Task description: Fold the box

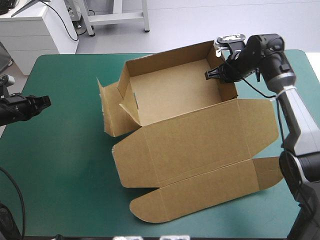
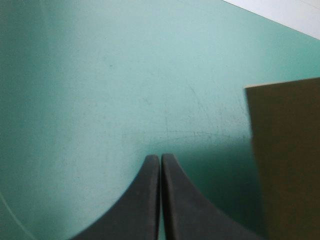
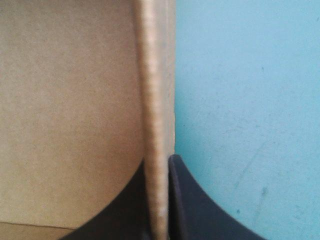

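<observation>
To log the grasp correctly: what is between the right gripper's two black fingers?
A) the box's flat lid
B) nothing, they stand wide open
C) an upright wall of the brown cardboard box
C: the right wrist view shows the right gripper all but shut on the raised wall edge of the brown cardboard box, with the teal-green cover beside it.

The right gripper (image 1: 209, 75) is showing two black fingers (image 3: 182, 200) shaped like fins, broad at the base and tapering to a point. Behind them the right arm (image 1: 295, 115) is showing a bulky black wrist housing (image 1: 265, 50), then a smooth grey link ringed by a thin white band (image 1: 281, 93). The left gripper (image 2: 160, 159) is showing matching matt black fingers, and the left arm (image 1: 15, 107) behind them is looking mostly black.
</observation>
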`<state>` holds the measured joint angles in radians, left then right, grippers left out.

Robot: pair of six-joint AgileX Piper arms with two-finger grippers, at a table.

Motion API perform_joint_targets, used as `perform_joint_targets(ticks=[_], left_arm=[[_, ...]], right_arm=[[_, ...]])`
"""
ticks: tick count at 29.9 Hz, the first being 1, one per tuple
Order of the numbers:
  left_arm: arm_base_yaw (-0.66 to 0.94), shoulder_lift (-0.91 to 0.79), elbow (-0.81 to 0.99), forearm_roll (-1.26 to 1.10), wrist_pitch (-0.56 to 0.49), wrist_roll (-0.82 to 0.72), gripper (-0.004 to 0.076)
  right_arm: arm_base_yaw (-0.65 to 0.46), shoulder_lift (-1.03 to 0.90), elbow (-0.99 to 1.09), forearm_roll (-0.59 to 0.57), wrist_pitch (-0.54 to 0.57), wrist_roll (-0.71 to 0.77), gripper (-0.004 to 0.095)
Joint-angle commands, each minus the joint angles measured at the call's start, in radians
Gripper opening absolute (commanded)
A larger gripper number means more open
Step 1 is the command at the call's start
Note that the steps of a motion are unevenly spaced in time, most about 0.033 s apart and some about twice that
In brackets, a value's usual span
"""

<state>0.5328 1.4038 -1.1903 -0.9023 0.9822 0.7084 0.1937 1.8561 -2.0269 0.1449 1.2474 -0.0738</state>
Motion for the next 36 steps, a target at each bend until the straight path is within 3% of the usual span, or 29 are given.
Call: perform_joint_targets(ticks=[1,10,14,19,25,31,36], left_arm=[[-0.006,-0.010,-0.024,-0.054,-0.020,-0.001,-0.0008],[-0.035,0.066,-0.024,-0.107,-0.028,0.010,-0.0008],[-0.146,0.097,-0.024,-0.140,-0.025,0.015,-0.0008],[-0.340,0.106,-0.024,-0.149,-0.110,-0.008,-0.0008],[-0.465,0.101,-0.024,-0.261,-0.123,-0.031,-0.0008],[-0.477,0.069,-0.024,-0.305,-0.097,-0.052,-0.0008],[-0.509,0.051,-0.024,-0.354,-0.059,-0.043,-0.0008]], right_arm=[[-0.002,-0.147,-0.031,0.065,0.000,0.014,-0.0011],[-0.002,-0.312,-0.031,0.179,0.000,0.011,-0.0015],[-0.002,-0.317,-0.032,0.190,-0.002,0.004,-0.0015],[-0.002,-0.288,-0.032,0.182,-0.002,0.002,-0.0015],[-0.002,-0.246,-0.032,0.080,-0.004,-0.006,-0.0015],[-0.002,-0.221,-0.032,-0.024,-0.017,0.018,-0.0015],[-0.002,-0.202,-0.032,-0.030,-0.017,0.022,-0.0015]])
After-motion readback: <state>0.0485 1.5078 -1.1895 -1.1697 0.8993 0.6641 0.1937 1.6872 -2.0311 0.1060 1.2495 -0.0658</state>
